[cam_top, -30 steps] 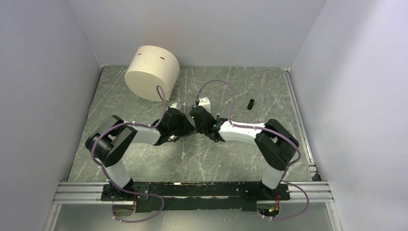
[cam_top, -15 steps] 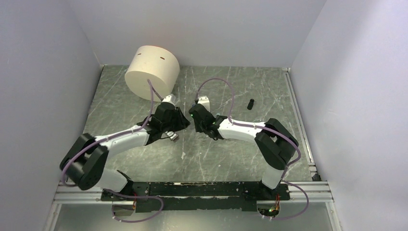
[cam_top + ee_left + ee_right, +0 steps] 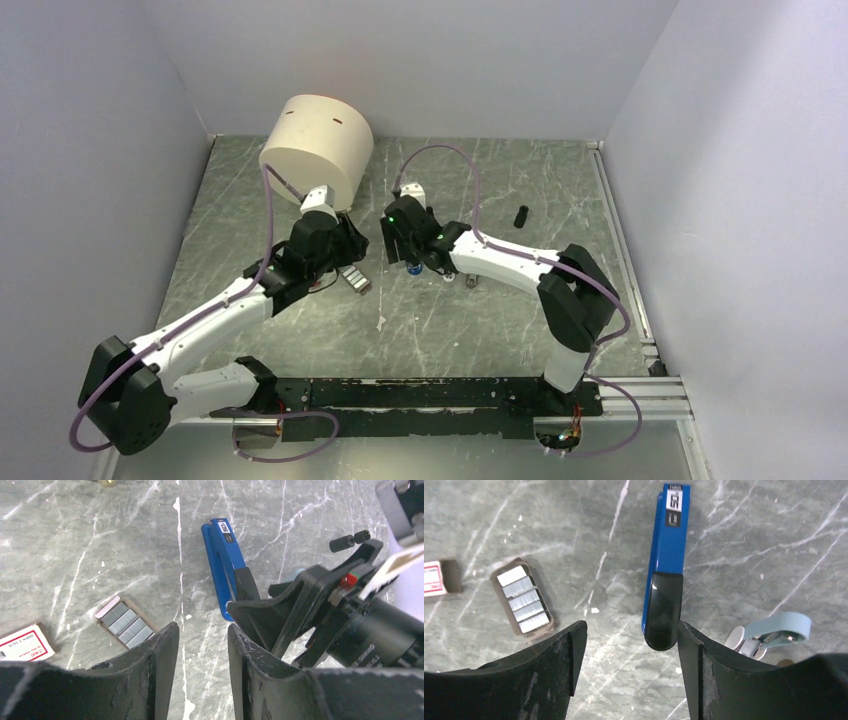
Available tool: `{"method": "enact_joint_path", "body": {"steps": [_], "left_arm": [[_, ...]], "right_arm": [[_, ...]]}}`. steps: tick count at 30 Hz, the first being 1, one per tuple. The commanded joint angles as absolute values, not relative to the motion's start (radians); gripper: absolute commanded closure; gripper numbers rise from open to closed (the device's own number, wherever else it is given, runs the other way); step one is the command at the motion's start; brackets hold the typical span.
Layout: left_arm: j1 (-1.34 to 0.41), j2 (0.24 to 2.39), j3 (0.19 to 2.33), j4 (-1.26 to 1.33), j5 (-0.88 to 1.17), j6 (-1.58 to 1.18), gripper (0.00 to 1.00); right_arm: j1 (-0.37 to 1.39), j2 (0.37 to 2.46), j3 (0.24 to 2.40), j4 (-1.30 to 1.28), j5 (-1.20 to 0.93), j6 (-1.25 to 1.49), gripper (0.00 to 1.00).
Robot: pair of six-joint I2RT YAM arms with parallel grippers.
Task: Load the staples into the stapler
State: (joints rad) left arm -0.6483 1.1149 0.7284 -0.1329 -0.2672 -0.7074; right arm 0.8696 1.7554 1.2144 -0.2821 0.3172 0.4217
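1. Lying flat on the marbled table [image 3: 500, 330], the blue stapler [image 3: 666, 565] touches neither gripper.
2. The right gripper [image 3: 630, 627] hangs above the stapler's black end, its jaws spread wide with nothing between them.
3. The left gripper [image 3: 200, 630] hovers close by, its jaws parted by a narrow gap and empty.
4. The staples [image 3: 523, 599] sit as silver strips in an open brown tray [image 3: 497, 587] on the table, beside the stapler but apart from it; their red-and-white box [image 3: 433, 577] lies just past the tray.
5. A pale-blue piece [image 3: 781, 626] rests near the stapler's black end.
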Motion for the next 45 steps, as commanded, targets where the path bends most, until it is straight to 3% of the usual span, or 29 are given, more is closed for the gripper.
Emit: {"method": "enact_joint_path", "body": {"steps": [1, 10, 16, 25, 42, 45], "left_arm": [[-0.637, 1.056, 0.715, -0.185, -0.298, -0.680, 0.54], [-0.636, 1.002, 0.666, -0.185, -0.271, -0.671, 0.53], [-0.635, 1.000, 0.642, -0.170, -0.242, -0.667, 0.52], [-0.635, 1.009, 0.631, -0.164, -0.238, -0.657, 0.52], [-0.633, 1.008, 0.607, -0.159, -0.212, -0.668, 0.52], [-0.634, 1.004, 0.614, -0.164, -0.211, -0.669, 0.52]], "right_arm": [[0.861, 1.799, 1.297, -0.364, 0.318, 0.402, 0.31], [0.861, 1.850, 1.329, -0.449, 0.345, 0.429, 0.42], [0.854, 1.872, 1.327, -0.475, 0.353, 0.437, 0.58], [0.843, 1.896, 1.305, -0.480, 0.334, 0.443, 0.69], [0.830, 1.965, 1.260, -0.454, 0.300, 0.478, 0.72], [0.828, 1.913, 1.279, -0.444, 0.315, 0.475, 0.68]]}}
